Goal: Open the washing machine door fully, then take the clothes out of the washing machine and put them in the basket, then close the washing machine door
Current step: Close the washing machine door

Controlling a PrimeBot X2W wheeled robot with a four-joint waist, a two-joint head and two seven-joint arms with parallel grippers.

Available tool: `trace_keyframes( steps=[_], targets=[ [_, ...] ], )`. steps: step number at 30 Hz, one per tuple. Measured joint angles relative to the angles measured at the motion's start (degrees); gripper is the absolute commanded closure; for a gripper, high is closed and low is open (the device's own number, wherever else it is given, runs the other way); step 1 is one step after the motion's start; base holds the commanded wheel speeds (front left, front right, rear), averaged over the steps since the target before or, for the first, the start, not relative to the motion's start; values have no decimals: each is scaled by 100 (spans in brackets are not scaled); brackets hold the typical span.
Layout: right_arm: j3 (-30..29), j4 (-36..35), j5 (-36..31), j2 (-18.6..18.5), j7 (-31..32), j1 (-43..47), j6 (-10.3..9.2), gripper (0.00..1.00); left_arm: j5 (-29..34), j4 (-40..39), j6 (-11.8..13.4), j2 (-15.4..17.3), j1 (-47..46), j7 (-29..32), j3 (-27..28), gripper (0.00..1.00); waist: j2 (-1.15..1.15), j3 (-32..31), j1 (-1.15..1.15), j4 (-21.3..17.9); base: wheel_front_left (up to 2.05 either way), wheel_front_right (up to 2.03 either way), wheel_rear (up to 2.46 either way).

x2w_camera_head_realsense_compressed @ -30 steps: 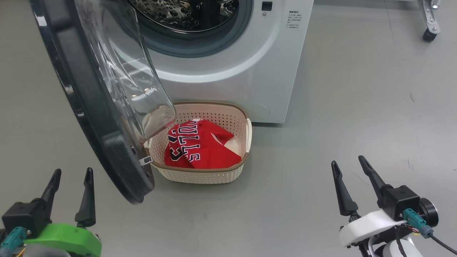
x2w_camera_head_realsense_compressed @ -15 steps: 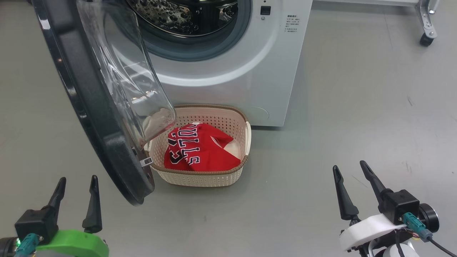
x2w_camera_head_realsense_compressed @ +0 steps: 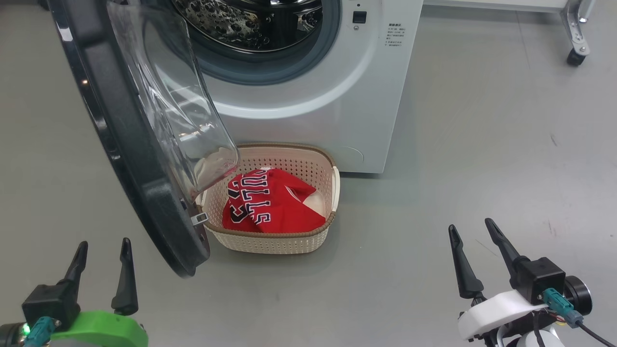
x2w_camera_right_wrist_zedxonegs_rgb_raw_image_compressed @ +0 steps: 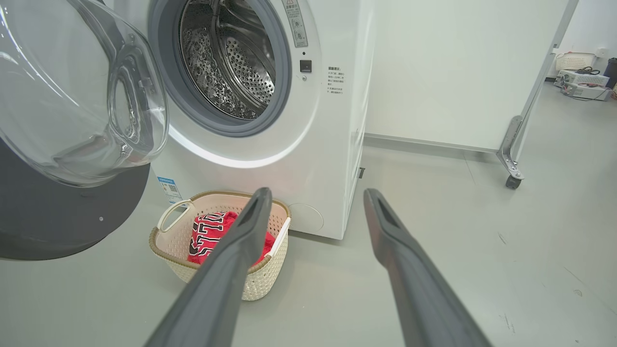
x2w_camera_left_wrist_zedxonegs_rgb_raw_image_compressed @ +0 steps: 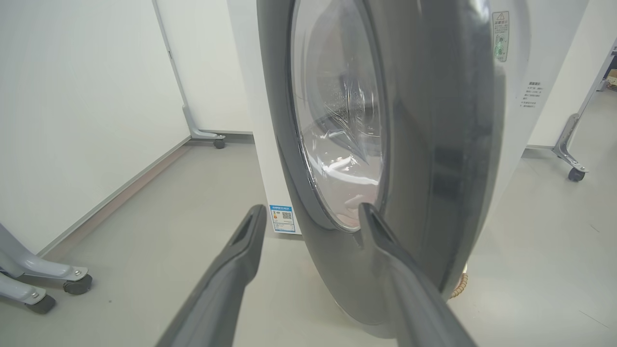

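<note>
Cam shifted, L gripper point(x2w_camera_head_realsense_compressed: 105, 242), R gripper point(x2w_camera_head_realsense_compressed: 470, 223) wide

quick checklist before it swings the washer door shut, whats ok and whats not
1. Clothes in the basket: ok, the red jersey lies inside it.
2. Drum emptied: cannot tell; the steel that shows is bare, but its bottom is hidden.
3. Gasket free of fabric: ok where it shows.
4. Left gripper open, holding nothing, on the outer side of the washing machine door: ok.
5. Right gripper open, holding nothing, off to the side of the door's path: ok.
6. Door clears the basket on its swing: cannot tell; from the head view its window overlaps the basket's rim.
</note>
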Motion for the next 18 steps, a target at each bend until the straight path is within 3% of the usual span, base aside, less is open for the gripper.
trace_keyframes(
  steps=[3, 4, 5, 6, 18],
  targets=[
    [0, 0, 0, 0, 0, 1, 0, 0, 1, 9, 5, -20, 1, 0, 4, 3, 0, -2, 0, 6, 0, 0, 0],
    [0, 0, 0, 0, 0, 1, 0, 0, 1, 13, 5, -25, 2, 0, 8, 33, 0, -4, 0, 8, 0, 0, 0],
    [1, 0, 0, 0, 0, 1, -1, 0, 2, 16, 7, -29, 3, 0, 10, 85, 0, -5, 0, 9, 0, 0, 0],
    [1, 0, 0, 1, 0, 2, -1, 0, 3, 16, 7, -30, 4, -1, 13, 100, 0, -6, 0, 11, 0, 0, 0],
    [7, -3, 1, 4, 0, 4, -8, 0, 60, 25, 48, -38, 8, 0, 37, 100, 0, -6, 0, 34, 0, 0, 0]
  ],
)
